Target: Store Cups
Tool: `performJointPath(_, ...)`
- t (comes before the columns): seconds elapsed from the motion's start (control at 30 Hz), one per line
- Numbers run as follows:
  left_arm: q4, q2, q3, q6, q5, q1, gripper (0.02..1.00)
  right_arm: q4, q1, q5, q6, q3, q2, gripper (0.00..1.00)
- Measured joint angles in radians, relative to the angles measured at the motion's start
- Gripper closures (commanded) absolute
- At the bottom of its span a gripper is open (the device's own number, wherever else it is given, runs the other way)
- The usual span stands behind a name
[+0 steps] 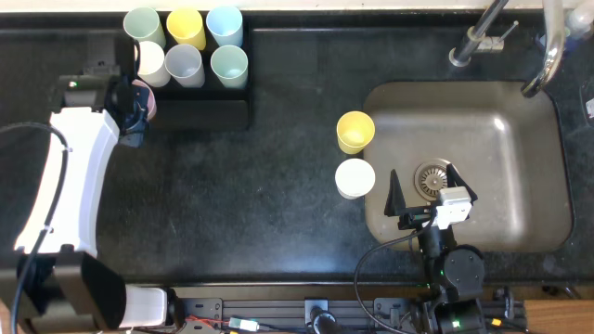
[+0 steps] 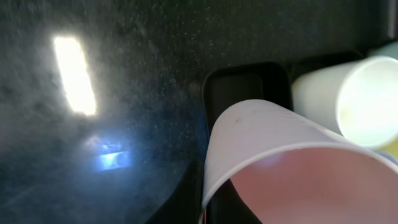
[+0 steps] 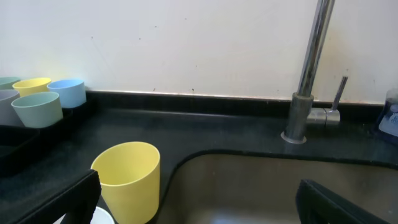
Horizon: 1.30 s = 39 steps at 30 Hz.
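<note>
Dark counter, pink cup apparently within left end effector.

Overhead view straight down on worktop, left wrist close over rack, right wrist low facing tap (shared with overhead)

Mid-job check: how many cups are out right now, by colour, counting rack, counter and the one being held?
Green cups: 2
Yellow cups: 2
White cups: 2
Blue cup: 1
Grey cup: 1
Pink cup: 1
Total: 9
</note>
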Motion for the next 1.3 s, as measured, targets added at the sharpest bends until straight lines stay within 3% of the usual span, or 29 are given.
performJointPath(0.23,0.106,0.071,-0.006,-0.093,0.0,0.0,0.985,0.0,0.0,0.0,0.0,0.0,0.0,0.003)
performJointPath(1.13,0.174,0.219,-0.006,-0.145,0.008,0.045,0.985,0.0,0.0,0.0,0.0,0.0,0.0,0.007)
performJointPath(1.3,0.177,0.24,-0.006,-0.145,0.016,0.045,0.921,-0.001,0.0,0.0,0.0,0.0,0.0,0.003)
